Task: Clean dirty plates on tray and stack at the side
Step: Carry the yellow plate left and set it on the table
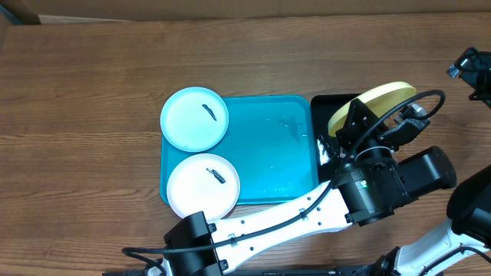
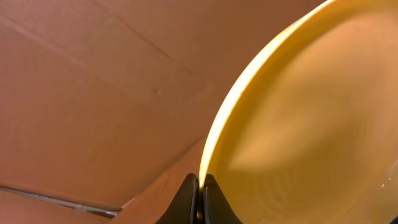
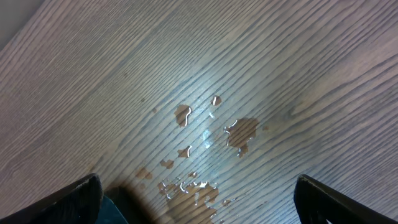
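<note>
Over black tray (image 1: 321, 107): L arm (image 1: 307, 211) stretched out, L jaws clamped on yellow plate (image 1: 376, 103) (tilted); R jaws apart.

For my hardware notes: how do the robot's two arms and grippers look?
The left arm has a long white link between bulky black joints, with thin black cables running along it. The left gripper has slim black fingers. The right arm is also white and black; the right gripper shows black, wedge-shaped fingers.

I see a brown wood-grain table (image 1: 77, 115) | water droplets (image 3: 208, 134) pooled on it | brown cardboard panel (image 2: 93, 81) behind | even light
</note>
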